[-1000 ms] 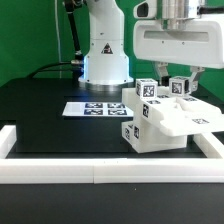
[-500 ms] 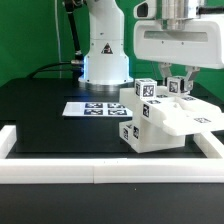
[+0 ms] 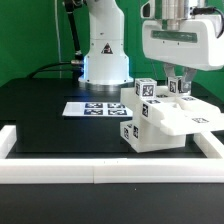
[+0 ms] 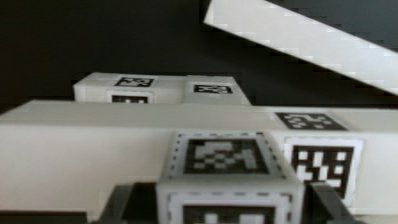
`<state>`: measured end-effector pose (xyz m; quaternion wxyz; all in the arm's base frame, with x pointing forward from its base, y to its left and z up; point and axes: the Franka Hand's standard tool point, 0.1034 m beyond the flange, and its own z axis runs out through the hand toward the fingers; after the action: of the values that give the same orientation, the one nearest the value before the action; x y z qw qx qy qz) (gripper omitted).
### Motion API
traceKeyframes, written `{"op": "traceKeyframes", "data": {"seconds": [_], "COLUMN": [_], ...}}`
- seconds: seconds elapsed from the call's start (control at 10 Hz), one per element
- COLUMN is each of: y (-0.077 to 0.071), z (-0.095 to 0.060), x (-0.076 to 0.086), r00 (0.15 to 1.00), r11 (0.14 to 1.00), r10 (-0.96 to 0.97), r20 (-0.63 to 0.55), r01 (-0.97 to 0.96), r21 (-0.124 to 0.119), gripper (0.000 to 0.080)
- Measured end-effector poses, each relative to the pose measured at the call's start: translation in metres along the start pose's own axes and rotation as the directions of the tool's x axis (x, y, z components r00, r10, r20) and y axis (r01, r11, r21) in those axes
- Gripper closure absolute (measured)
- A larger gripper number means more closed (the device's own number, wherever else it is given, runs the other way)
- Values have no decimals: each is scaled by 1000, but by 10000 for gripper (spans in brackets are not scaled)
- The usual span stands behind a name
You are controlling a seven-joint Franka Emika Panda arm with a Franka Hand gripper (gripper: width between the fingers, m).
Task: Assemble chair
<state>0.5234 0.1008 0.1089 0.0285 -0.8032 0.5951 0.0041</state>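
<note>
The chair (image 3: pixel 165 120) is a cluster of white blocky parts with black-and-white tags, standing on the black table at the exterior view's right. Two small tagged cubes stick up from it. My gripper (image 3: pixel 179 82) hangs straight down over the right-hand cube (image 3: pixel 180 88). In the wrist view that cube (image 4: pixel 226 165) fills the gap of the gripper (image 4: pixel 222 208), and the dark fingers (image 4: pixel 128 203) press on both of its sides. Below it lies the broad white top of the chair (image 4: pixel 107 130), with more tagged blocks (image 4: pixel 164 90) beyond.
The marker board (image 3: pixel 92 108) lies flat in front of the robot base (image 3: pixel 105 55). Long white border rails (image 3: pixel 100 172) frame the table at the front and on both sides; one rail (image 4: pixel 302 40) crosses the wrist view diagonally.
The fingers have drawn in from a wider stance and now clamp the right-hand cube. The hand has stayed in place. The right-hand cube has turned with the gripper.
</note>
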Motion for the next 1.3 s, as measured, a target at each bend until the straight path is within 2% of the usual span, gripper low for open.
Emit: {"op": "traceKeyframes", "data": {"seconds": [0.3,0.5,0.8,0.9,1.1,1.3], "y": [0,0,-1,-1,-2,-2], "z": [0,0,1,1,1,1], "x": [-1,-2,-4,-6,-7,-7], "r00": [976,956,877,821,765,775], "r11": [976,956,877,822,765,776], "r10": [216,295,480,570,644,631], "r20": [8,9,20,28,32,34], "r01": [-216,-295,-481,-570,-644,-631], "r21": [1,1,-2,-4,-7,-7], "gripper": [515,515,515,515,515,511]}}
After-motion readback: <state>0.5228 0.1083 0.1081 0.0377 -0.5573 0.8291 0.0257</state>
